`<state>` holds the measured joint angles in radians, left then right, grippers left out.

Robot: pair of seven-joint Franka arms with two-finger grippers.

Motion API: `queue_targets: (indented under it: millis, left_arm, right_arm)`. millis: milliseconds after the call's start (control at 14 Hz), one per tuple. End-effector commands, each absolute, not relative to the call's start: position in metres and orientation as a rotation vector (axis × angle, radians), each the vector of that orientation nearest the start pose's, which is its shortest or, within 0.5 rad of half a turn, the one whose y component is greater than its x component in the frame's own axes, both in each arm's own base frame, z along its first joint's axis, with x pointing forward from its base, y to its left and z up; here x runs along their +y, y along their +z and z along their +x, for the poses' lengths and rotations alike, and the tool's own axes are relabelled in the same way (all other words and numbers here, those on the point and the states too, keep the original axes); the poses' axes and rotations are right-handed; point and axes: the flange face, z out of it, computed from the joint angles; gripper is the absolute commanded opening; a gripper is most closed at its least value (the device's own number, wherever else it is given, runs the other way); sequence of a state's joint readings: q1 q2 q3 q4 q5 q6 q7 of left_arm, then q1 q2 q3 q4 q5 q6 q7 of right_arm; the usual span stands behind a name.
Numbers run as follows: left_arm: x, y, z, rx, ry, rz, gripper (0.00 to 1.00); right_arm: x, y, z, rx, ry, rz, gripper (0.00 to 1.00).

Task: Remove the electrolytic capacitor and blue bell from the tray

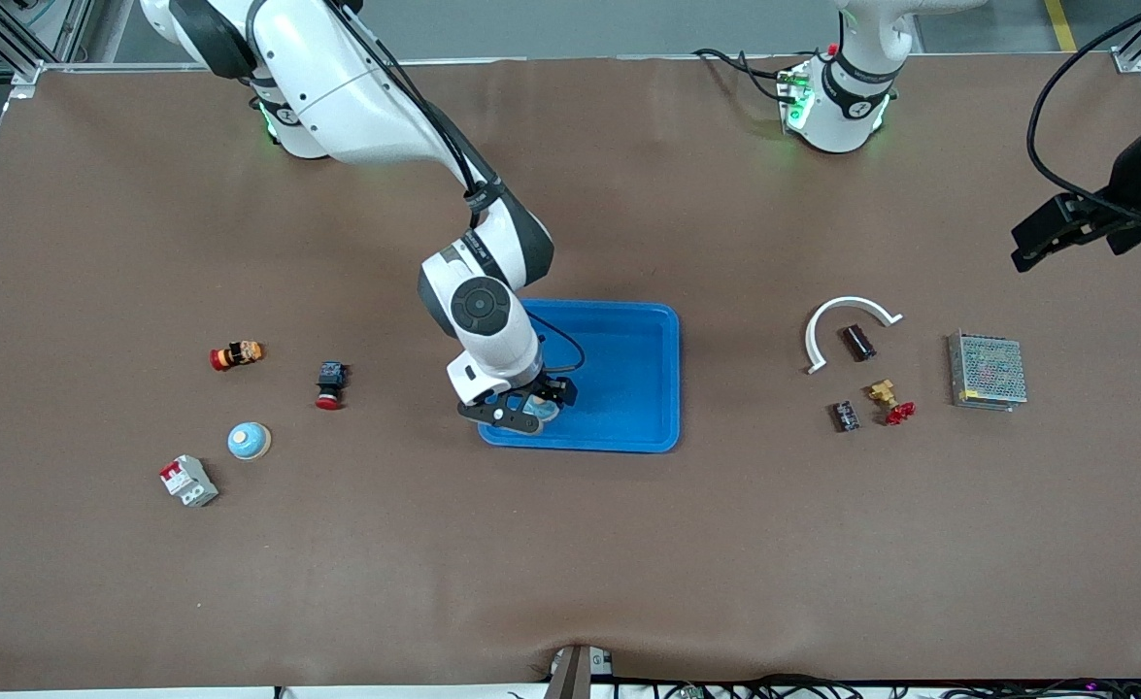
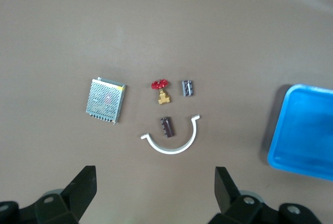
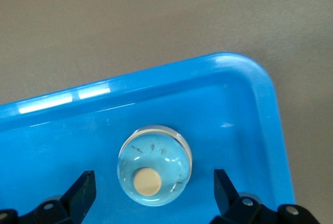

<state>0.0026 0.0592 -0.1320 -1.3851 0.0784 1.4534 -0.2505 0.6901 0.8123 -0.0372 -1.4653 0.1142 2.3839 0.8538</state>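
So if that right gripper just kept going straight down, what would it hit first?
Most likely the blue bell in the tray. The right gripper hangs open right over it, a finger on each side, so the fingers would probably straddle the bell and reach the tray floor.

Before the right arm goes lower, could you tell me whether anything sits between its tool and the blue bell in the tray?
Nothing visible: the open right tool straddles the blue bell inside the tray.

blue bell (image 3: 154, 166) sits in blue tray (image 3: 156, 86) corner.
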Motion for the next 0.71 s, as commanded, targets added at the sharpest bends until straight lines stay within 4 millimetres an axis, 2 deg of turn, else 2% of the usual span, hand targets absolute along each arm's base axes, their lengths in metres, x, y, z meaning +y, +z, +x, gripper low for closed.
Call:
queue_targets:
  millis: [0,214,641]
  left_arm:
    - [-0.053,0.665,0.53,-0.169,-0.019,-3.098,1.0]
    - [-0.051,0.666,0.522,-0.176,-0.023,-3.099,1.0]
    - [-0.056,0.663,0.527,-0.163,-0.056,-3.104,1.0]
  right_arm:
    - [0.454,0.2,0.576,0.407,-0.098,-3.006,1.0]
    - [0.455,0.197,0.575,0.399,-0.109,-3.007,1.0]
    - [0.461,0.184,0.567,0.327,-0.129,-3.055,1.0]
